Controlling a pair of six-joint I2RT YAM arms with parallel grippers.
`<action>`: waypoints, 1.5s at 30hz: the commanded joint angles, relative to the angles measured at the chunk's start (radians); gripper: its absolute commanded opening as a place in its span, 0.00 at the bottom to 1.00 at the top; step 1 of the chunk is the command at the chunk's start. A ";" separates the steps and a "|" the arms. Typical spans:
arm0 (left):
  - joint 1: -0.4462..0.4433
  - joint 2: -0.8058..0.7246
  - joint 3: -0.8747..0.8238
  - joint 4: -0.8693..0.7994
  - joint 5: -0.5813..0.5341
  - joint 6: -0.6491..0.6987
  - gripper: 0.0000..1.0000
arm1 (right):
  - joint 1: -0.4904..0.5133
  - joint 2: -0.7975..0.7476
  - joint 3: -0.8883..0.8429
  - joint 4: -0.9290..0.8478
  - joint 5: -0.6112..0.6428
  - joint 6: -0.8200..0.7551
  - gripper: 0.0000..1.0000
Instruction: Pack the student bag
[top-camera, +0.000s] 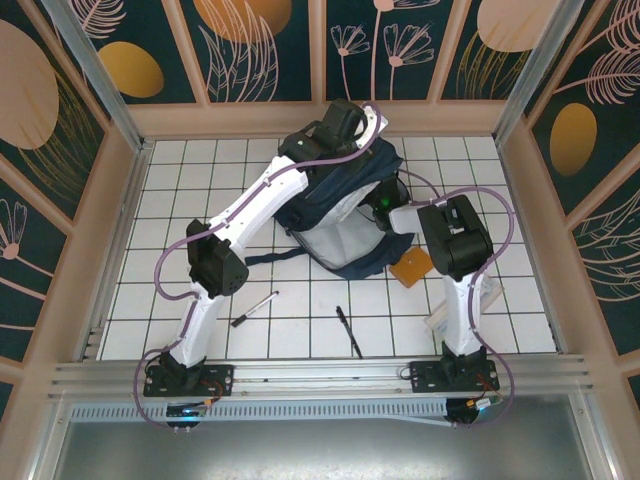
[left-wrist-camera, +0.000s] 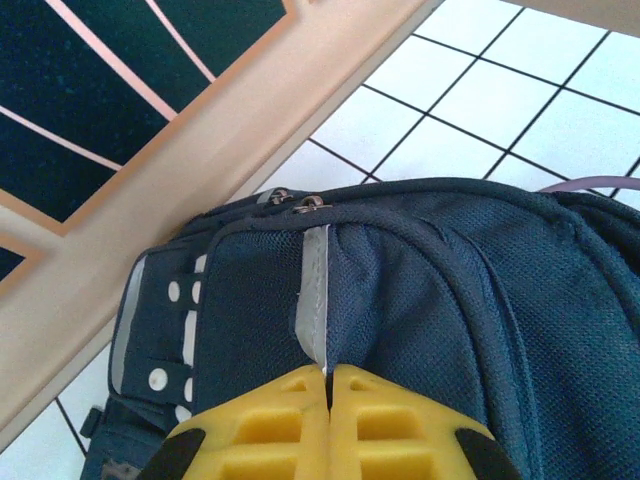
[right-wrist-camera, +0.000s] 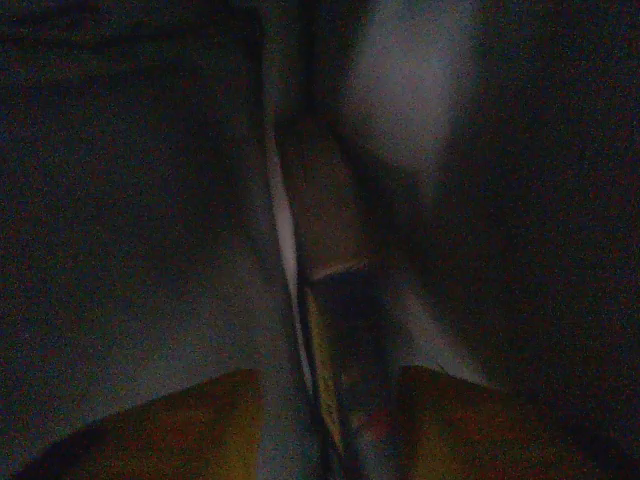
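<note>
Pinching student bag (top-camera: 350, 198) with left fingers (left-wrist-camera: 400, 425), right fingers (right-wrist-camera: 200, 430) apart inside, pen (top-camera: 349, 331) nearby

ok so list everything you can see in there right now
student bag: one, navy blue with grey stripes, mid-table, mouth open toward the arms
pens: two, near the front; a black-and-white one on the left, a black one on the right
notebook: one, orange-brown, flat on the table to the right of the bag
flat white item: one, under the right arm, too small to name
flat things in the bag: on edge, too dark to count or name
table: one, white tiles with dark lines
arms: two, white and black, purple cables; left arm, right arm
left fingers: yellow, pinched shut at the bag's grey stripe
right fingers: yellow, apart, inside the bag
</note>
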 joint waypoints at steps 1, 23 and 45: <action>0.000 0.006 -0.003 0.088 -0.067 0.029 0.00 | -0.007 -0.098 -0.051 -0.127 0.003 -0.017 0.47; 0.053 -0.011 -0.129 0.012 0.043 -0.186 0.53 | -0.151 -1.002 -0.524 -0.869 -0.149 -0.749 0.47; 0.368 -0.180 -0.953 0.352 -0.089 -0.270 0.72 | 0.060 -0.345 -0.177 -0.726 -0.030 -0.937 0.32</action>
